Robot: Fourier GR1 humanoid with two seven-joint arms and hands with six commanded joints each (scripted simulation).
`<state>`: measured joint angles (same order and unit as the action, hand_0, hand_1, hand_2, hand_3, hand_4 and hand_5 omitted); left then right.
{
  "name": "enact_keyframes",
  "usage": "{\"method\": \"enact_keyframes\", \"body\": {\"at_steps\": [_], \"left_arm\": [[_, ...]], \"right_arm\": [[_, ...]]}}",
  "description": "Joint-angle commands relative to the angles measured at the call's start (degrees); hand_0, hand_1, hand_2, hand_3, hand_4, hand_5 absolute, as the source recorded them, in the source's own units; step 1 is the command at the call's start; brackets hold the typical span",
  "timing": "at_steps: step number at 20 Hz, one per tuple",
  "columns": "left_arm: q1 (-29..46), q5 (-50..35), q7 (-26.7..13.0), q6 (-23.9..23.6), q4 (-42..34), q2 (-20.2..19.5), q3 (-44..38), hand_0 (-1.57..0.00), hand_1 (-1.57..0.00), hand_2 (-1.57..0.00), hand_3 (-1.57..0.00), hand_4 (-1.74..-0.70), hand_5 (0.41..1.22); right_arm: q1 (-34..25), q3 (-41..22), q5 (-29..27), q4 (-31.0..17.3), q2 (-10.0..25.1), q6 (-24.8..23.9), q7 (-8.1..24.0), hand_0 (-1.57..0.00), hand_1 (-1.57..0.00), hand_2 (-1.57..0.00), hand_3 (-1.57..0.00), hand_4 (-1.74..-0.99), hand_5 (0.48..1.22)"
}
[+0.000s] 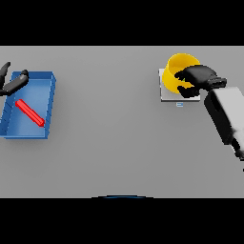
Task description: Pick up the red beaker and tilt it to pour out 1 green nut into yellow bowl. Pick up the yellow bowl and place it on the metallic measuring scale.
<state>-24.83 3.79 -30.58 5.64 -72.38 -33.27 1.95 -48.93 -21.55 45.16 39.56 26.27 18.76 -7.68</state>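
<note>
Yellow bowl [177, 71] at the far right of the grey table [114, 138], sitting over the metallic measuring scale [167, 95], a pale square plate with a small display tab at its near edge. The bowl appears tilted, its open mouth turned up and slightly to the left; whether its base rests flat on the plate cannot be told. The right hand [198, 76] reaches in from the right side on its white and grey forearm. Its dark fingers [183, 75] curl over the bowl's right rim, and a lower finger or thumb wraps the yellow wall from below, so the bowl is clasped between them.

At the far left lies a blue tray [47, 102], rectangular with raised walls, its long side running toward and away from the robot. Inside it, on the tray floor, lies a red, rod-like object [29, 113], set on a diagonal from upper left to lower right; it lies on its side. The red beaker named in the task cannot be identified with certainty beyond this item. No green nut can be made out.

The left hand [13, 83] shows at the left edge, over the tray's far left corner. Its fingers are extended and relaxed, slightly parted, touching nothing that can be seen.
</note>
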Motion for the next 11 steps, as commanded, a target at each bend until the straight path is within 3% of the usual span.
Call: {"method": "enact_keyframes", "body": {"at_steps": [1, 5, 11], "left_arm": [[-0.2, -0.1, 0.4, -0.1, 0.1, -0.1, -0.3, 0.0, 0.0, 0.0, 0.0, -0.84, 0.764], [-0.4, -0.5, -0.2, 0.6, 0.1, -0.6, -0.4, 0.0, 0.0, 0.0, 0.0, -0.83, 0.75], [0.2, -0.4, -0.8, 0.2, -1.2, -0.7, -0.3, 0.0, 0.0, 0.0, 0.0, -0.83, 0.76]], "right_arm": [[0.2, 0.2, -0.3, 0.0, 0.3, 0.8, 0.2, -0.61, -0.56, -0.47, -0.39, -1.496, 0.89], [-0.1, -0.5, 0.5, -0.2, 0.2, 0.6, 0.3, -0.25, -0.24, -0.19, -0.16, -1.448, 0.824], [0.3, -1.4, 0.9, 0.8, 0.7, 2.7, 1.1, -0.06, -0.06, -0.05, -0.04, -1.39, 0.779]]}}
